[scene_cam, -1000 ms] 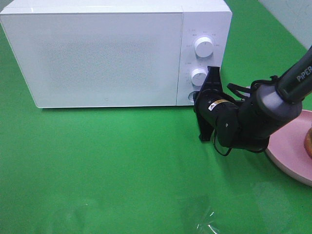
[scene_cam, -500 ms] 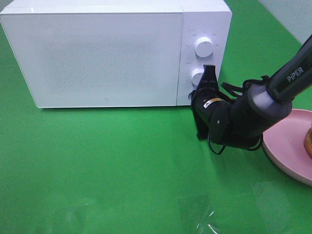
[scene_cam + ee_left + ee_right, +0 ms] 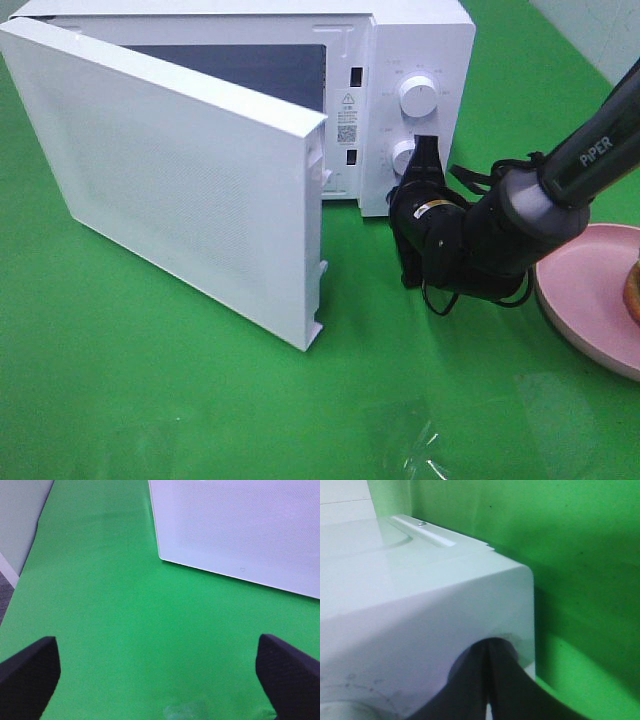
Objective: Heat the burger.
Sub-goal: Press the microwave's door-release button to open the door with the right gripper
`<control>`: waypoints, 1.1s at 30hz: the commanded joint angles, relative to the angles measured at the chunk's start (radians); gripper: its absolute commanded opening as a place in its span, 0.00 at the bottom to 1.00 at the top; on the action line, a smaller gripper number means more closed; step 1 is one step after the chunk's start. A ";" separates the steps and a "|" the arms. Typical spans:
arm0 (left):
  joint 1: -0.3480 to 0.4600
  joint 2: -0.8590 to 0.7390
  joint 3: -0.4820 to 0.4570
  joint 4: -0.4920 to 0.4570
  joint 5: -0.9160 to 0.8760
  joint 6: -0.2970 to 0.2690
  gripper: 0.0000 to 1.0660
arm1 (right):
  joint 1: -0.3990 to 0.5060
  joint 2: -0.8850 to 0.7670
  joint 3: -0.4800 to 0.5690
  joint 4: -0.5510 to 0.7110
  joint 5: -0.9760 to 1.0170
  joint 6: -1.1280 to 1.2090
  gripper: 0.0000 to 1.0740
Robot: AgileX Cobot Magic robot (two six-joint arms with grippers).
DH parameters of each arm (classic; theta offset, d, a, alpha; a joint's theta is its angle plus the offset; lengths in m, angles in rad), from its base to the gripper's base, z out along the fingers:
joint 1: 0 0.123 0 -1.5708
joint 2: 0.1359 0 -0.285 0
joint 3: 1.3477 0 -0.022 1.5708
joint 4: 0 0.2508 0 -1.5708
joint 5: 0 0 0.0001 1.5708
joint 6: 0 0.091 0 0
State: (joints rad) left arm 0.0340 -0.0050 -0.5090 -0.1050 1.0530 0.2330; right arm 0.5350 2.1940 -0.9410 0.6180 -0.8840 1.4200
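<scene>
One microwave (image 3: 420,60) takes up the back of the scene. Its door (image 3: 190,190) stands open, swung out to the left, so the dark cavity (image 3: 250,70) faces forward. The pink plate (image 3: 580,300) lies at the far right of the high view, well apart from the cavity, with the control panel and the right arm between them.

The right gripper (image 3: 428,160) is pinched shut on nothing. Its tips are at the lower part of the panel, beside the lower knob (image 3: 403,155). They point toward the microwave and away from the plate.

The left gripper (image 3: 157,672) is spread wide over bare green cloth (image 3: 115,605), near the door's outer face, and shows only in its own wrist view.

The burger (image 3: 633,290) sits on the plate, with only a sliver of bun showing at the frame's right edge. It lies to the right of the right gripper, back along that arm. Being round, it likely offers no long axis to line up with. The right arm is clearly the nearer one, so it would probably have to draw back and turn toward the plate. The carry then runs leftward into the cavity.
</scene>
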 commanded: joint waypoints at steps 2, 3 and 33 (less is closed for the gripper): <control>0.003 -0.020 0.003 -0.005 -0.006 -0.005 0.94 | -0.068 -0.020 -0.096 -0.014 -0.366 -0.025 0.00; 0.003 -0.020 0.003 -0.005 -0.006 -0.005 0.94 | -0.068 -0.020 -0.096 -0.013 -0.363 -0.026 0.00; 0.003 -0.020 0.003 -0.005 -0.006 -0.005 0.94 | -0.041 -0.099 0.046 -0.087 -0.065 -0.012 0.00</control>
State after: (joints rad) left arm 0.0340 -0.0050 -0.5090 -0.1050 1.0530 0.2330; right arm 0.5190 2.1300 -0.8840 0.5310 -0.8310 1.4190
